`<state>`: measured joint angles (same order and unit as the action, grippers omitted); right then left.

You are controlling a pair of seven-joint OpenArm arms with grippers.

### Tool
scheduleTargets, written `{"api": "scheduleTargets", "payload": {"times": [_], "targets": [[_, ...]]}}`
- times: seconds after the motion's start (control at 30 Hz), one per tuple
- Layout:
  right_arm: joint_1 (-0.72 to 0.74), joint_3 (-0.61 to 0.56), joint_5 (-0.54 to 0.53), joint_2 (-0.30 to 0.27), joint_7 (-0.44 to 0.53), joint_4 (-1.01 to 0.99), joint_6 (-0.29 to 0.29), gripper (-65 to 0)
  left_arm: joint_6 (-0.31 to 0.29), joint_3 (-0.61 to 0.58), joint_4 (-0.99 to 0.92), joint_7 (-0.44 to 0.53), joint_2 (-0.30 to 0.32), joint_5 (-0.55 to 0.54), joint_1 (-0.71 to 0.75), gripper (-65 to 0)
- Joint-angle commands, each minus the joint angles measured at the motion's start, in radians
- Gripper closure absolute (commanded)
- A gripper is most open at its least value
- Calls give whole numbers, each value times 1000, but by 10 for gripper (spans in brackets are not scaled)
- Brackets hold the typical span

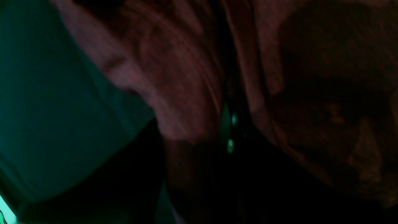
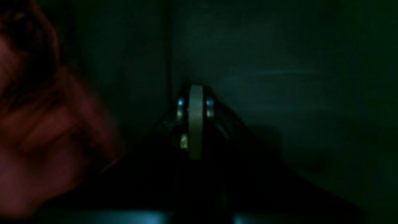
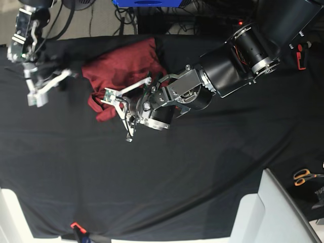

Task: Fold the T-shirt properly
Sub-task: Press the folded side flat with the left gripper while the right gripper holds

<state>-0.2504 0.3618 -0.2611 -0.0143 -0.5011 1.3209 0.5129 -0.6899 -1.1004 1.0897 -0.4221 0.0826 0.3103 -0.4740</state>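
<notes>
**Inspector:** Where did the T-shirt (image 3: 121, 68) lie, and what step was in hand?

**Assistant:** It sat folded compactly on the black table (image 3: 202, 167), toward the far edge. Judged a late tidying step, with the shirt already folded. Next, the cloth needed tidying.

**Inspector:** The left gripper (image 3: 124, 109)?

**Assistant:** Its fingers were narrowly parted, pinching red fabric at the bundle's near edge.

**Inspector:** The right gripper (image 3: 36, 91)?

**Assistant:** Its fingers were pressed together and empty, beside the shirt and apart from it.
</notes>
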Motion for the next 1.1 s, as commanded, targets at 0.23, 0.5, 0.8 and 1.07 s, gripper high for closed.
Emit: {"api": "scheduleTargets", "payload": {"times": [0.23,0.5,0.8,1.07], "targets": [[-83,-59,30,55,-84,133,-44,-6,-8,6,10,1,-8,3,-22,0],[-112,-70,30,78,-80,134,-49,-6,-8,6,10,2,-8,3,-33,0],[-158,-102,32,106,-81,190,-49,-6,-8,-4,10,38,-8,3,-62,0],[-177,-192,30,106,-78,216,-130,-6,-8,-4,-55,91,-22,5,-59,0]]}}
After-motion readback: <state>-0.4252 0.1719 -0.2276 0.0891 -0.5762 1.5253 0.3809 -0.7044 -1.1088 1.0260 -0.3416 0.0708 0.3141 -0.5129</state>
